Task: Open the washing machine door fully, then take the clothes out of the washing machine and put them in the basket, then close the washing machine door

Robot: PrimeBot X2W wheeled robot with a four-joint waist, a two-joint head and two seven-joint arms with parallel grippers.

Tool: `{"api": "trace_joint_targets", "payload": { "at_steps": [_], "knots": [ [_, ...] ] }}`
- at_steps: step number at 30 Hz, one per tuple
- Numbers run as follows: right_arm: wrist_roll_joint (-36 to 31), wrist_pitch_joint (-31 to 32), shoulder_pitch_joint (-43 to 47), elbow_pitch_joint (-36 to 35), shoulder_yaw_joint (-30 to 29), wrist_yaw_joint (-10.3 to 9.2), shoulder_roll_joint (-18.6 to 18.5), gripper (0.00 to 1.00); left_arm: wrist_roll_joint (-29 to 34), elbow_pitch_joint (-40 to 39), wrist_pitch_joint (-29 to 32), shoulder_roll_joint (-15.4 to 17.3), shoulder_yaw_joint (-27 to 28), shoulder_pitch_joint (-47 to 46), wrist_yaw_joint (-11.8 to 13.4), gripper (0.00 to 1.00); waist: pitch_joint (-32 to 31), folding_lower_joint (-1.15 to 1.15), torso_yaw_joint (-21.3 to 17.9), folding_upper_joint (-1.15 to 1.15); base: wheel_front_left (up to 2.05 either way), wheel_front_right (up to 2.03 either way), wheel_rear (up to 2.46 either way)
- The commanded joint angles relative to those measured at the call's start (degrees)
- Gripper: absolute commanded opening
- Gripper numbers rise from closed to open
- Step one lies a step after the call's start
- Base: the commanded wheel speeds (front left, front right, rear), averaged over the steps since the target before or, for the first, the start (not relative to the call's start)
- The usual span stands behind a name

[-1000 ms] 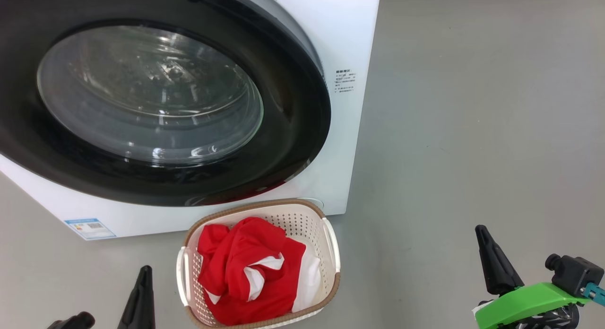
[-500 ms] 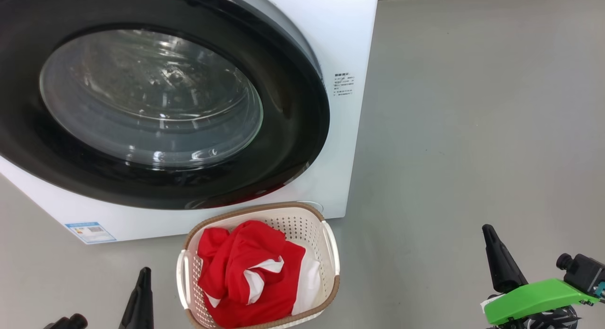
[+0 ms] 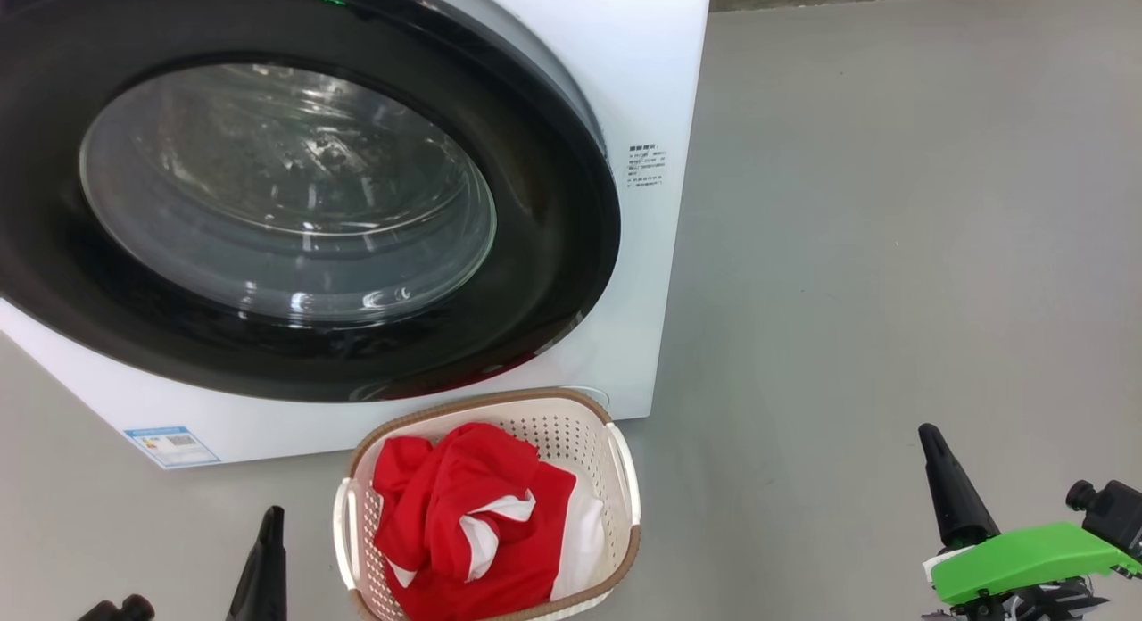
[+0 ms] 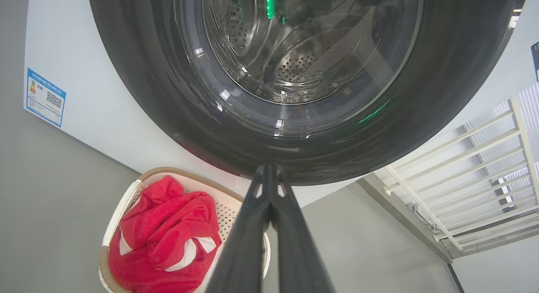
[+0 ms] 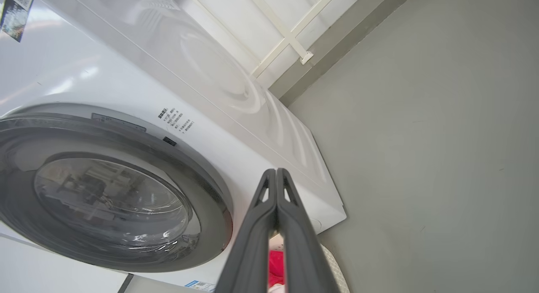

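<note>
Red fabric clothes (image 3: 446, 505) bunched in cream perforated plastic basket (image 3: 562, 422); glossy black-rimmed glass door (image 3: 553, 273) closed on white washer (image 3: 660, 59); left gripper (image 4: 269, 171), right gripper (image 5: 276, 173) clenched, empty.

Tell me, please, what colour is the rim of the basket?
Brown, woven-look; the basket rim shows best in the head view.

The washing machine (image 3: 651, 86) fills the head view's ten o'clock, its door (image 3: 562, 264) lying flat against its front, it seems. At six o'clock the basket (image 3: 626, 465) stands on the floor (image 3: 892, 246) just before the machine, clothes (image 3: 464, 523) inside. The right gripper (image 3: 937, 460) sits at four o'clock.
</note>
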Motion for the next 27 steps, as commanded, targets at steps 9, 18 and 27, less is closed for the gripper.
{"api": "trace_joint_targets", "payload": {
  "at_steps": [9, 18, 27],
  "knots": [
    [5.4, 1.6, -2.4, -1.8, -0.7, -0.03, -0.2, 0.0, -6.5, -0.9, 1.6, 1.3, 0.9, -3.3, -0.2, 0.0, -0.5, -0.01, -0.1, 0.0, 0.0, 0.0, 0.0],
    [10.0, 3.1, -2.8, -1.9, -1.4, -0.04, 0.0, 0.0, -12.0, -0.7, 3.1, 1.3, 1.1, -3.9, -0.2, 0.0, -0.9, -0.01, -0.2, 0.0, 0.0, 0.0, 0.0],
    [14.6, 4.7, -3.2, -2.0, -2.0, -0.04, 0.3, 0.0, -17.5, -0.5, 4.5, 1.4, 1.2, -4.4, -0.3, 0.0, -1.4, -0.01, -0.2, 0.0, 0.0, 0.0, 0.0]
  ]
}}
